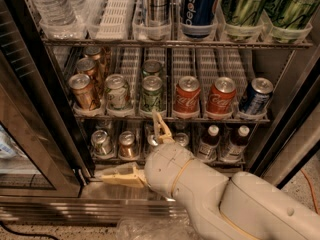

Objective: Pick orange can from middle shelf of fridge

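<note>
Tool [130,145]: spread wide, holding nothing, low in front of the fridge [42,99] opening.
Upper finger [161,126]: points up, its tip at the front edge of the middle surface [220,118], below the green-and-white can [151,93].
Lower finger [120,175]: points left over the steel sill [75,204].
Orange can [84,91]: front of the leftmost lane on the middle surface, up and left of the tool, with similar cans lined up behind it.
Edges: the fridge's dark frame stands just left of the orange can; a pale can [116,91] is just to its right.
Open room: the orange can's front faces outward, with only a low clear stop before it.
</note>
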Robot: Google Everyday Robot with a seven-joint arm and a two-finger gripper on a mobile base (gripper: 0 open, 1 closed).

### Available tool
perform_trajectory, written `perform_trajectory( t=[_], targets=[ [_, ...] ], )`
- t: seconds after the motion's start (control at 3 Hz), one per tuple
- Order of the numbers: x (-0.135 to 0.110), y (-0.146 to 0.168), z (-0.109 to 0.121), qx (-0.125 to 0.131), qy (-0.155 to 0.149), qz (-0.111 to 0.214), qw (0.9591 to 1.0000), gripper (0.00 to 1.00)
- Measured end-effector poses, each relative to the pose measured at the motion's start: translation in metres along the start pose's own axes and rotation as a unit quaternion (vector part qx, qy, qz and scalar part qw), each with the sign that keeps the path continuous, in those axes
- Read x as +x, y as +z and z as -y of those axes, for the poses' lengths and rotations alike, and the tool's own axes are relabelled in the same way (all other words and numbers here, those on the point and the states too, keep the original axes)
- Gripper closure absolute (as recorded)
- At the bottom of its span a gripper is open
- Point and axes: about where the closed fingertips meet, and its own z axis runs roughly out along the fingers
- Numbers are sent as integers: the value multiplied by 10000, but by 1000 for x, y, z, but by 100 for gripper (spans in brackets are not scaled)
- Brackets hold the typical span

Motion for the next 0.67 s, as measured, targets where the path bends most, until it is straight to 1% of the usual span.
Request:
perform_trajectory(
  t=[0.33, 0.67],
  targets=[
    [6, 7, -6, -1, -234, -148, 9996, 0],
    [5, 10, -6, 33, -388, -130, 9992, 0]
  ],
)
